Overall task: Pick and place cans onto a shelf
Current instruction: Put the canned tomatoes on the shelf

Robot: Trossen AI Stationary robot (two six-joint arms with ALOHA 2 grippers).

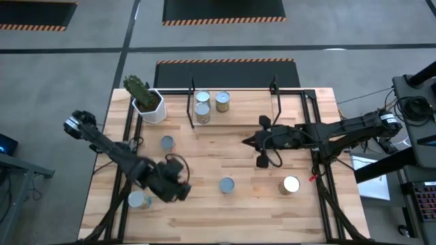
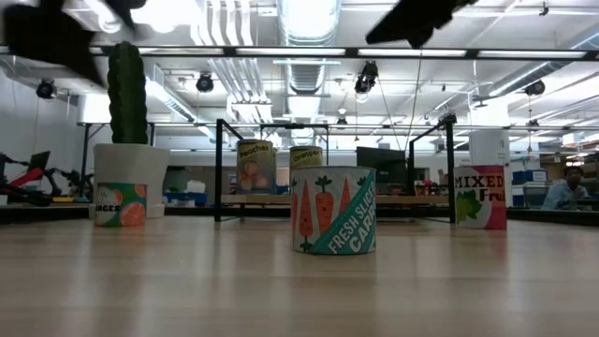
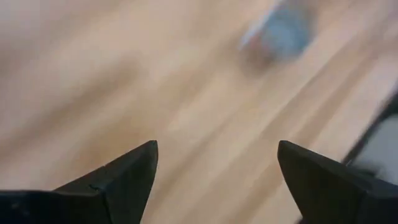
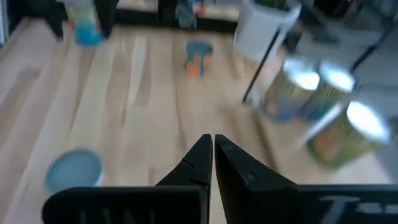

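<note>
High view: three cans (image 1: 203,108) stand on the shelf (image 1: 235,120) at the surface's far edge, four remain loose on the surface; left gripper (image 1: 178,192) spread and empty near the front-left can (image 1: 139,199), right gripper (image 1: 249,141) pressed together, empty, mid-surface.

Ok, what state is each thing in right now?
Left gripper: open, empty, above the table.
Right gripper: shut, empty.
Shelf: three cans on it, upright.
Loose cans: four, upright on the table.
Cactus pot: upright beside the shelf.
</note>
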